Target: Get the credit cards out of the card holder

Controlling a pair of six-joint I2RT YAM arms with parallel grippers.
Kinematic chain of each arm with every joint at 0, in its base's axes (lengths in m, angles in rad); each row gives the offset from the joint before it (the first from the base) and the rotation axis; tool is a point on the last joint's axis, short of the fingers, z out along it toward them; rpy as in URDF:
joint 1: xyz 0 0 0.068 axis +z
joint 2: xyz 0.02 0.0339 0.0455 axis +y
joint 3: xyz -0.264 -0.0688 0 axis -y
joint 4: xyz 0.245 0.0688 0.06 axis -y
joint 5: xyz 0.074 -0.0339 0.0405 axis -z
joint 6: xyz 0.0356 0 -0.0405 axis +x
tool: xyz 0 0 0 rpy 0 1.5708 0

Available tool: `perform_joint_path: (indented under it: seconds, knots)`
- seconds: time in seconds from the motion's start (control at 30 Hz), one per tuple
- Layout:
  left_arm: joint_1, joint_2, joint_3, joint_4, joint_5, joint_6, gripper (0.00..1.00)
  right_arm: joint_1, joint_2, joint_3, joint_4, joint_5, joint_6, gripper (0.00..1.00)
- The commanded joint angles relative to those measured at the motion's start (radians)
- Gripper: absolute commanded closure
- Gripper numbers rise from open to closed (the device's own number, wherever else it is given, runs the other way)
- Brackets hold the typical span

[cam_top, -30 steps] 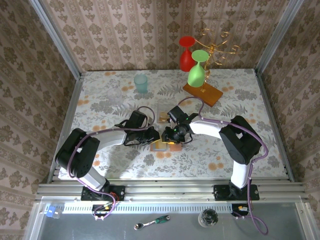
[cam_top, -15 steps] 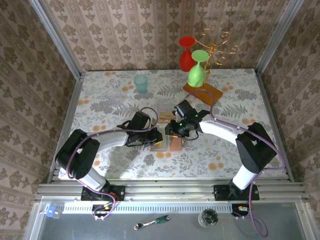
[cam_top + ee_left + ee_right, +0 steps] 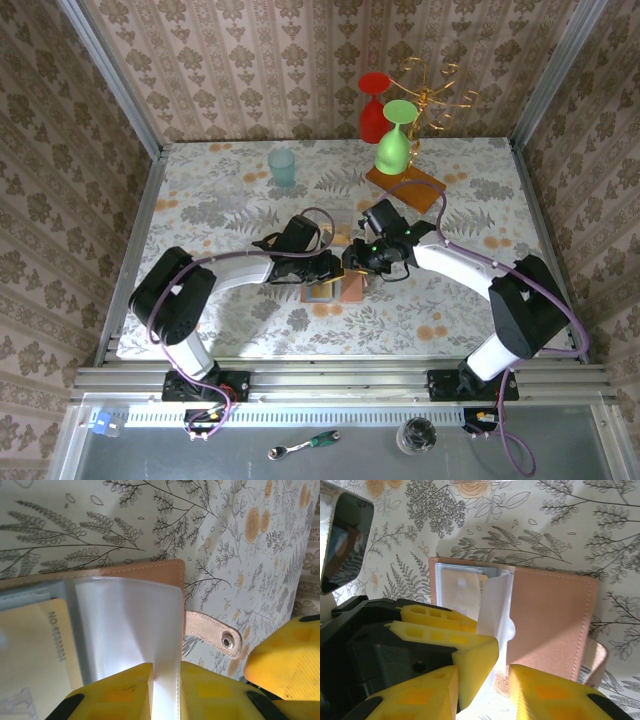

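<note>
The card holder (image 3: 336, 290) lies open on the floral table, tan leather with a snap strap (image 3: 212, 634). A clear inner sleeve (image 3: 495, 605) stands up from its fold. My left gripper (image 3: 167, 667) is shut on that sleeve's edge, its yellow fingers (image 3: 445, 625) coming in from the left. A pale tan credit card (image 3: 45, 645) with a printed number sits in a sleeve pocket, also visible as a card (image 3: 462, 587) beside the fold. My right gripper (image 3: 502, 672) hovers part open at the holder's back edge, straddling the sleeve and the left fingertip. In the top view the left gripper (image 3: 326, 268) and right gripper (image 3: 354, 266) meet over the holder.
A small tan flat piece (image 3: 333, 236) lies just behind the holder. Farther back stand a teal cup (image 3: 282, 166), a green glass (image 3: 394, 140), a red glass (image 3: 373, 105) and a gold rack (image 3: 430, 85) on a wooden base (image 3: 405, 187). Metal rails edge the table.
Both grippers have shifted right and slightly toward the back, staying together over the holder. The right arm has stretched out. The holder still lies spread open.
</note>
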State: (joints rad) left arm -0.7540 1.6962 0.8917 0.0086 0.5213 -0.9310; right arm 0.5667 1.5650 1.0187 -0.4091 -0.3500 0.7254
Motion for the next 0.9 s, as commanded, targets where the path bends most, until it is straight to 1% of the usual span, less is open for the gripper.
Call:
perform_joint_path:
  seconds: [0.0, 0.43, 0.7, 0.87]
  knots:
    - [-0.012, 0.019, 0.047, 0.01, 0.023, -0.011, 0.77, -0.007, -0.039, -0.017, -0.037, 0.016, -0.022, 0.66]
    - [-0.004, 0.037, 0.09, 0.007, 0.035, 0.007, 0.7, -0.008, -0.054, -0.022, -0.037, 0.006, -0.01, 0.66]
    - [0.022, 0.013, 0.067, 0.019, 0.042, 0.011, 0.69, -0.007, -0.045, -0.006, -0.037, -0.001, -0.007, 0.66]
    - [0.034, 0.013, 0.085, 0.017, 0.053, 0.017, 0.7, -0.006, -0.042, -0.012, -0.027, -0.006, 0.002, 0.65]
